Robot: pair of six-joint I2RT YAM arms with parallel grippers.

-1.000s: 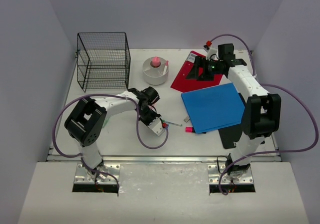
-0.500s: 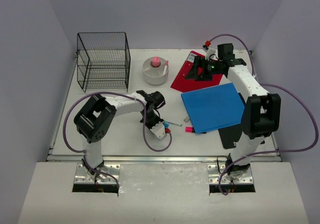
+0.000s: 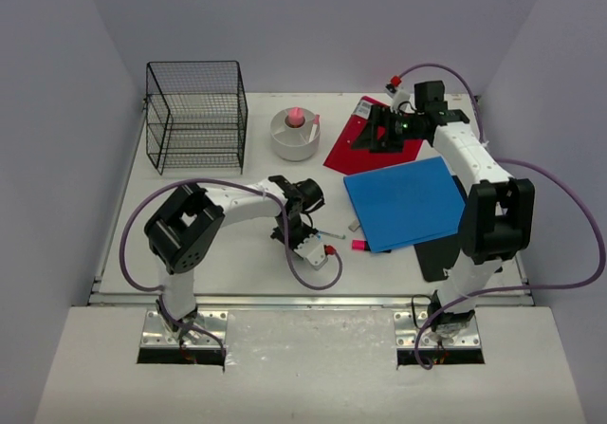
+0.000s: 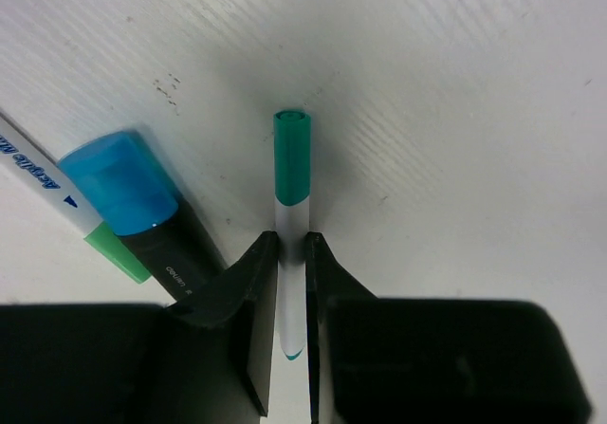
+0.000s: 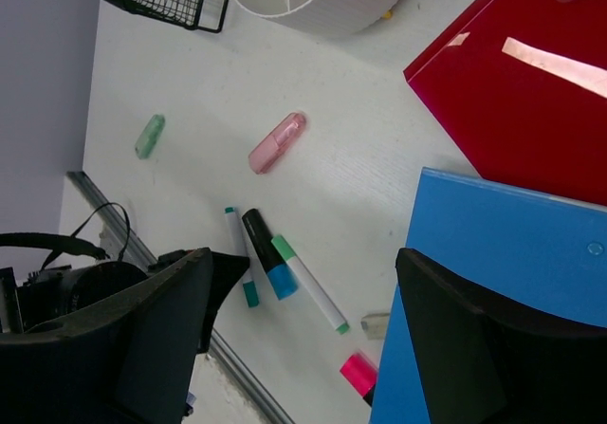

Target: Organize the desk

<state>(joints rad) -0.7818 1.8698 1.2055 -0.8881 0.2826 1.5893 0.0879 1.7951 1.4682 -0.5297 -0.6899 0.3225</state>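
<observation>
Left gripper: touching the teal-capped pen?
Touching. Left wrist view: both fingers of the left gripper press the teal-capped pen's white barrel, no gap either side.

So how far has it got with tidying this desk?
Barely started, it seems. Done: two items with pink on them sit in the round white holder. In hand: the left jaws pinch a green-capped pen lying on the desk; the right jaws hang open by the red folder. To do: the blue-capped marker, a pink marker, a green cap, a pink cap and the blue folder all lie loose.
</observation>
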